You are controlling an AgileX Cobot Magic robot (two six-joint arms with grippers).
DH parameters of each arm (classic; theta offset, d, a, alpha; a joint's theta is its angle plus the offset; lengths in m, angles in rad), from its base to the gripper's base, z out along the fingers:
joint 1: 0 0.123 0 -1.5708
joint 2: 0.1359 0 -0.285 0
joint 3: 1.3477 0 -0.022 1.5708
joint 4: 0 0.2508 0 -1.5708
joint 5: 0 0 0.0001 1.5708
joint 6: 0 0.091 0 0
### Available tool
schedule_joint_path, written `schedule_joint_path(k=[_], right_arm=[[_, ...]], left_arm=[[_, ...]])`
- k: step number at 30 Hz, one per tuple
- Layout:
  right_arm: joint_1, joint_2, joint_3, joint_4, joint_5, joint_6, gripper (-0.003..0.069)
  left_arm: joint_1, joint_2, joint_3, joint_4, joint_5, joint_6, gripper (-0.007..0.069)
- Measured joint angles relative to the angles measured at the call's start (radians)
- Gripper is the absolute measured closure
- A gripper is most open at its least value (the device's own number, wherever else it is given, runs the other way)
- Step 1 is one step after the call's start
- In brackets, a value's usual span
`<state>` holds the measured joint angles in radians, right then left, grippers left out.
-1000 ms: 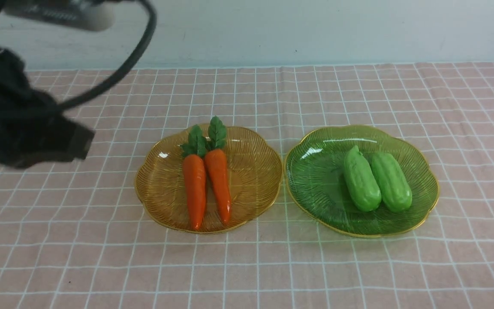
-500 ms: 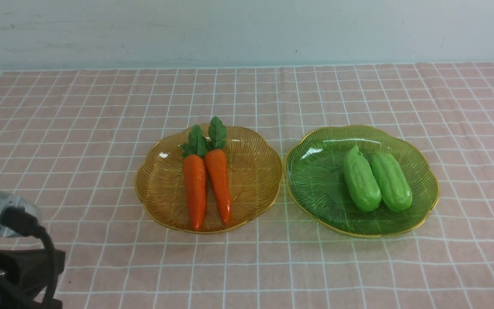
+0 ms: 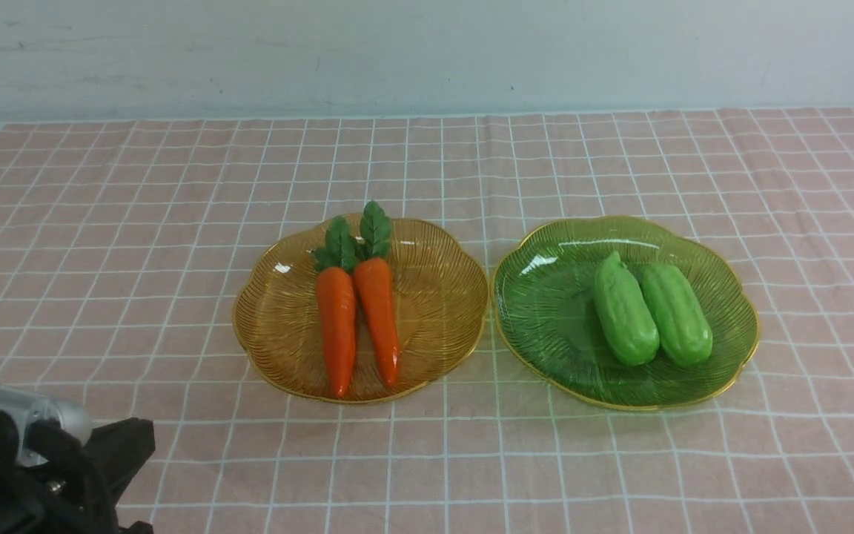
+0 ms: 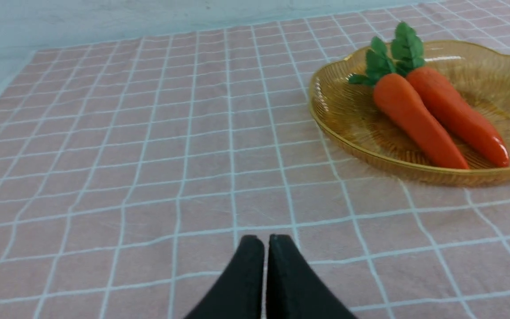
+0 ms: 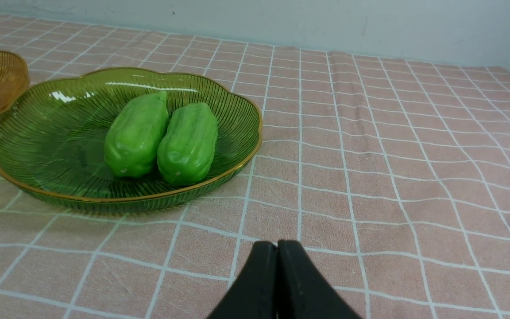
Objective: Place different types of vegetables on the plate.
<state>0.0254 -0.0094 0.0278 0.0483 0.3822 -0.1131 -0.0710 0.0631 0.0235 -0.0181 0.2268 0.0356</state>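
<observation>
I see two orange toy carrots (image 3: 356, 322) on the amber ribbed plate (image 3: 442, 311), two lumpy green gourds (image 3: 649, 310) on the green ribbed plate (image 3: 545, 311); both arms' jaws pressed together, empty.

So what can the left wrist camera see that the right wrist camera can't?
Only the left wrist view shows the two carrots lying side by side, and the shut left gripper. Only the right wrist view shows the green plate with two gourds, and the shut right gripper. Both show the amber plate and the pink checked cloth.
</observation>
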Motion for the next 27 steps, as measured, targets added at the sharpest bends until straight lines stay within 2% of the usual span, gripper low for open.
schedule_joint_path(k=[6,27], right_arm=[[0.000,0.000,0.000,0.000,0.000,0.000,0.0674],[0.000,0.000,0.000,0.000,0.000,0.000,0.0674]], left_arm=[[0.050,-0.075,0.004,0.000,0.150,0.001,0.0628],[0.010,-0.075,0.004,0.000,0.156,0.001,0.0628]])
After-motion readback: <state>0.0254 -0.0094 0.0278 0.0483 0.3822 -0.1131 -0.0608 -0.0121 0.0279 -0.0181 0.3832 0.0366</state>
